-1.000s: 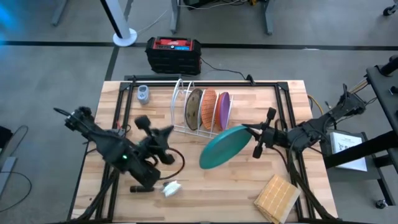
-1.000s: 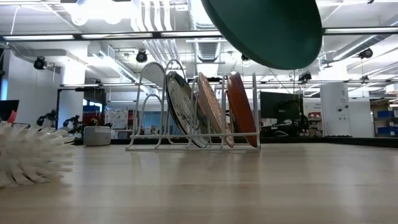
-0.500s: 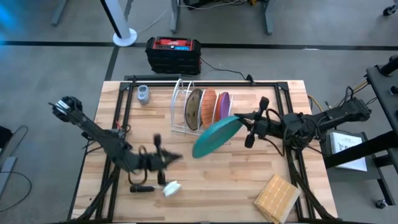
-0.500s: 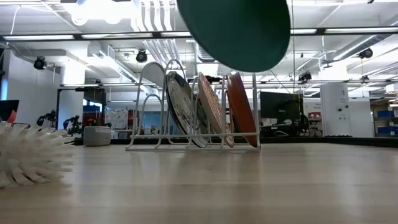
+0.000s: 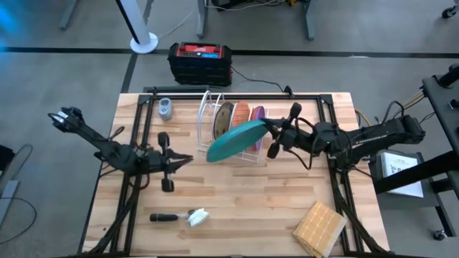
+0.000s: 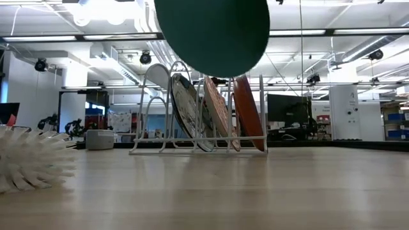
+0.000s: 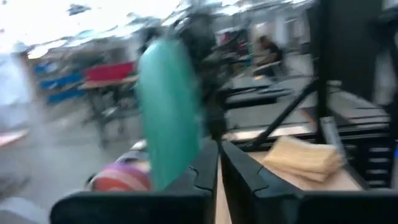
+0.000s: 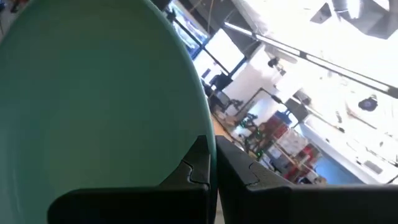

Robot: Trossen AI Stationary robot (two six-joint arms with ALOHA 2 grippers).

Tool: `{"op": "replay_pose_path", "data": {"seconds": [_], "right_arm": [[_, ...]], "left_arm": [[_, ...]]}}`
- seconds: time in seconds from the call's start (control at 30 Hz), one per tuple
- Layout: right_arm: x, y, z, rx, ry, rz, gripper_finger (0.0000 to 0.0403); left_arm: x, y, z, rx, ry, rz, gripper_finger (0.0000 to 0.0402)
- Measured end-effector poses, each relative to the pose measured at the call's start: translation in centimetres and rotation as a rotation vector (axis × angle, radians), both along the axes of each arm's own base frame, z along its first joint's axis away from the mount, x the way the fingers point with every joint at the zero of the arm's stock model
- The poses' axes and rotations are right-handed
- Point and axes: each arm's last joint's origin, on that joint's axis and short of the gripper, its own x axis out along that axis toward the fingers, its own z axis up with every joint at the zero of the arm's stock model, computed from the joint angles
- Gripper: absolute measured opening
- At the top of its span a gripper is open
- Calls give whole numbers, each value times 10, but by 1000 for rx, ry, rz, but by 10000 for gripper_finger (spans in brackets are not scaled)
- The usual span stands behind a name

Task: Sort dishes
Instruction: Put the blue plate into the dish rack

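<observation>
At the left of the high view, the left gripper (image 5: 166, 163) waits high over the bare table (image 5: 237, 208), its fingers pressed together on nothing. Below it, near the lower middle, lies a dish brush (image 5: 188, 215). In the upper middle stands the wire rack (image 5: 208, 125), already holding the speckled plate (image 5: 224, 122), the orange plate (image 5: 240, 115) and the purple plate (image 5: 257, 115). The teal plate (image 5: 237, 140) hangs tilted in the air in front of the rack, seemingly pinched at its rim by the right gripper (image 5: 275, 136). Three dishes are racked; this last one still needs slotting.
</observation>
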Motion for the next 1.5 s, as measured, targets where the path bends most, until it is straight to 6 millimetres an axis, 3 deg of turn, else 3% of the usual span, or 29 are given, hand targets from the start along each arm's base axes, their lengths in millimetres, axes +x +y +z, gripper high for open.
{"op": "replay_pose_path", "data": {"seconds": [0.2, 0.43, 0.57, 0.73, 0.87, 1.0, 1.3, 1.5], "right_arm": [[14, 3, 14, 6, -27, 11, 0], [31, 5, 26, -25, 30, 2, 0], [34, 5, 29, -27, 35, -11, 0], [35, 8, 30, 27, 6, 102, 0], [36, 9, 33, 76, -52, 176, 0], [38, 11, 34, 77, -73, 194, 0], [36, 9, 32, 123, -77, 165, 0], [39, 8, 23, 157, -30, 70, 30]], "left_arm": [[15, -7, -7, -60, 46, 99, 63], [39, -20, -5, -26, 98, 183, 167], [47, -23, -1, 2, 129, 357, 219], [61, -31, 1, 33, 156, 378, 247], [73, -39, 3, 62, 170, 382, 241], [83, -45, 3, 95, 187, 400, 209], [85, -50, 2, 67, 147, 690, 38], [74, -62, -2, 105, 146, 779, 34]]}}
